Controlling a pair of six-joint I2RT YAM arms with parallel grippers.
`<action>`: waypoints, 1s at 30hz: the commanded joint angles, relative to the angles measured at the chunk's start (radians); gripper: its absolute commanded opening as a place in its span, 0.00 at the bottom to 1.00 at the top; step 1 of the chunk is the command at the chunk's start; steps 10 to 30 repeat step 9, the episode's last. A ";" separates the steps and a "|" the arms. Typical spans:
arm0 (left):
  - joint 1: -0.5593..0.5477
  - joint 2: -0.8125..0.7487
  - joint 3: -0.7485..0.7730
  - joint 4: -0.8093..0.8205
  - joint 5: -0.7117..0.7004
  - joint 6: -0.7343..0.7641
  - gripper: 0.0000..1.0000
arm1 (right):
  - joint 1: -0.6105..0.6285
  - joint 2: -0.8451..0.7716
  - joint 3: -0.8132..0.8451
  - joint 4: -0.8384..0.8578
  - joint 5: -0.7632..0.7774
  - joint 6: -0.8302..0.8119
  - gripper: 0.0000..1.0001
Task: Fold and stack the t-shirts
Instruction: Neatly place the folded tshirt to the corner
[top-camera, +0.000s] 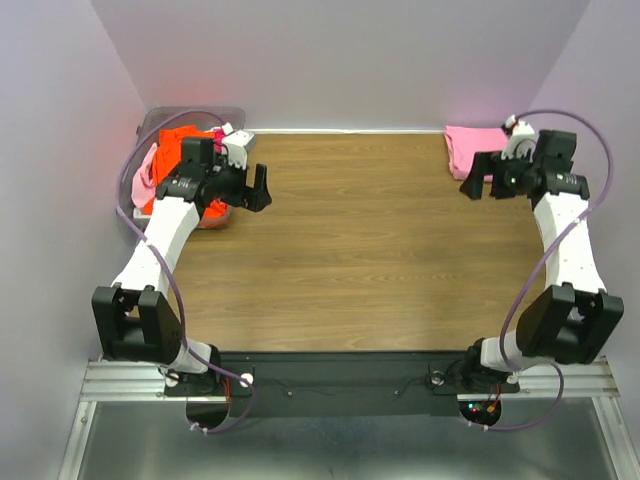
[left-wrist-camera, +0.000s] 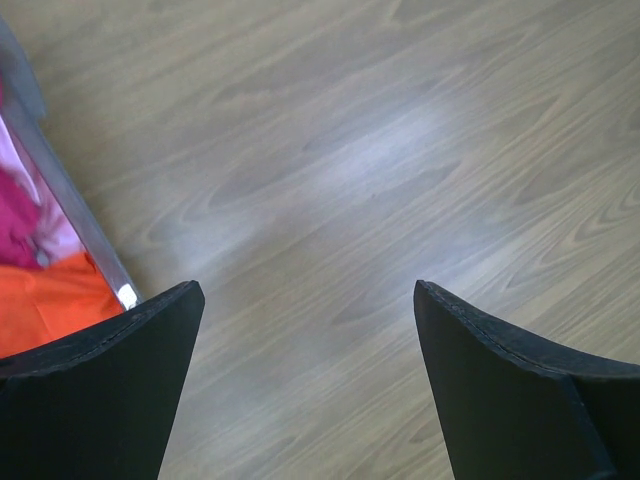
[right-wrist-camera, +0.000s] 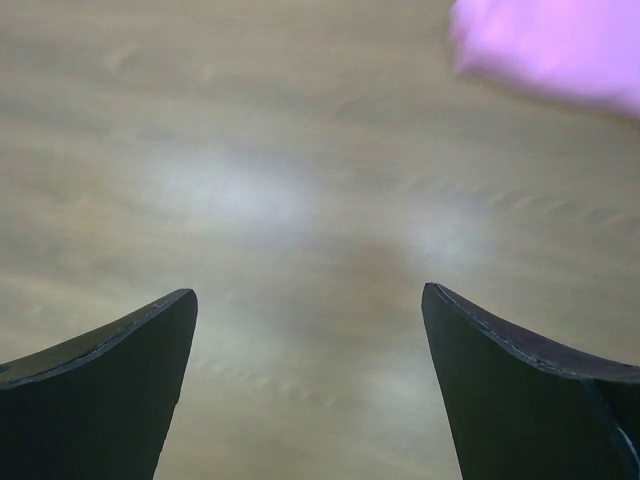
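Observation:
A folded pink t-shirt (top-camera: 466, 150) lies at the table's far right corner; it also shows in the right wrist view (right-wrist-camera: 555, 45) at the top right. A bright orange t-shirt (top-camera: 178, 150), a hot pink one and a pale pink one (top-camera: 145, 172) lie bunched in the clear bin (top-camera: 160, 122) at the far left; they also show in the left wrist view, the orange shirt (left-wrist-camera: 50, 305) lowest. My left gripper (top-camera: 257, 190) is open and empty over bare wood just right of the bin. My right gripper (top-camera: 478, 182) is open and empty just in front of the folded pink shirt.
The wooden table top (top-camera: 360, 240) runs between the two arms. Pale walls close in the left, far and right sides. The bin's clear wall (left-wrist-camera: 75, 215) stands just left of my left gripper's fingers.

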 joint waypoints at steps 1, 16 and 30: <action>0.001 -0.102 -0.128 0.039 -0.067 0.055 0.98 | 0.035 -0.086 -0.179 -0.092 -0.115 0.035 1.00; 0.001 -0.243 -0.245 0.064 -0.094 0.056 0.98 | 0.041 -0.226 -0.333 -0.092 -0.106 0.034 1.00; 0.001 -0.243 -0.245 0.064 -0.094 0.056 0.98 | 0.041 -0.226 -0.333 -0.092 -0.106 0.034 1.00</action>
